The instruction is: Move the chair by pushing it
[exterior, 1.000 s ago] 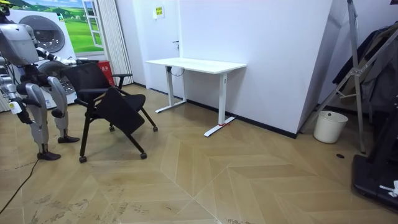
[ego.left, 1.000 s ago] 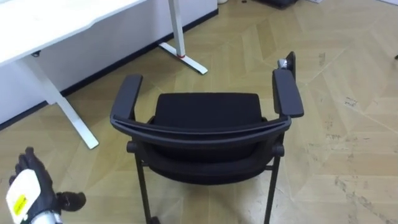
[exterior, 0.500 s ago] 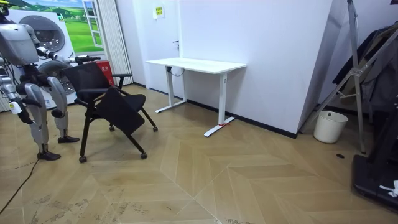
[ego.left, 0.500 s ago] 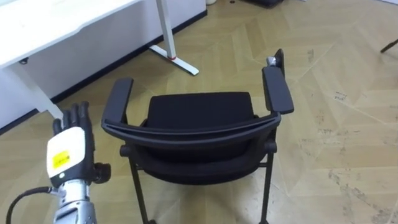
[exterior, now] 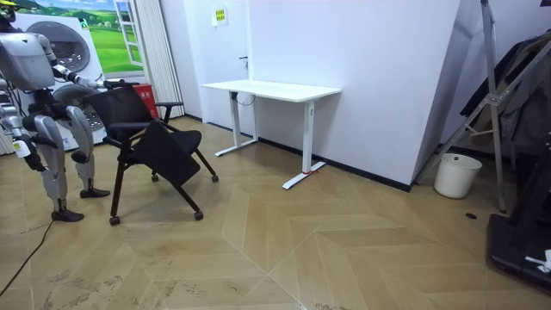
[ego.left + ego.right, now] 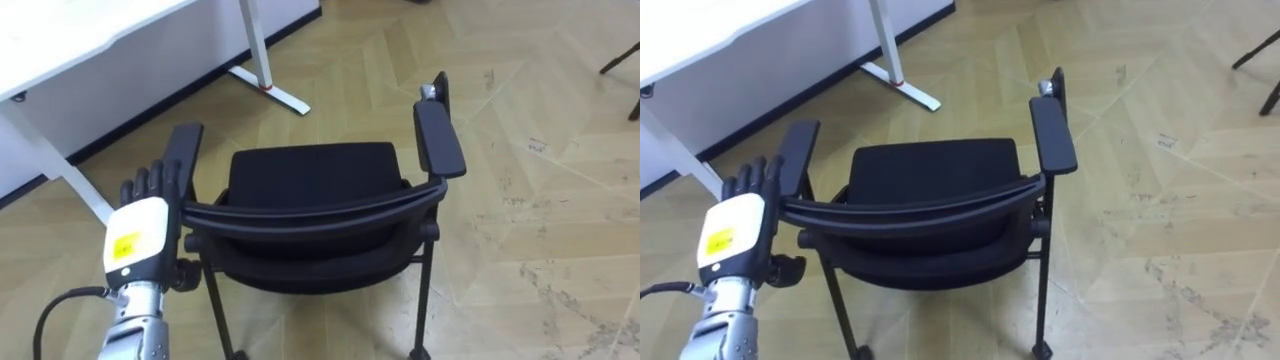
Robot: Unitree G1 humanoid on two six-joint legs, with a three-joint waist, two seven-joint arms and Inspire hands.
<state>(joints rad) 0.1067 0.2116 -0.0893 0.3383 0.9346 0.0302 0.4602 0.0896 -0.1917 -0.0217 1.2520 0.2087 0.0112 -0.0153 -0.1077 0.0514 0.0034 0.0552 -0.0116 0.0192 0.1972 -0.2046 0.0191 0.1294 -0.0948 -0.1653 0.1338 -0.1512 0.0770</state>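
Right hand (image 5: 18, 148) just hangs down at the robot's side. Left hand (image 6: 138, 228) is up, fingers straight and a bit spread, holding nothing. It's right at the near-left end of the chair (image 6: 310, 213) backrest; touching or just short, can't tell. I'd say the push has barely begun. The white desk (image 6: 70, 40) is well beyond the hand.

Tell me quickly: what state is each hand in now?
Left hand: open, fingers straight, beside the chair backrest.
Right hand: open, hanging down.
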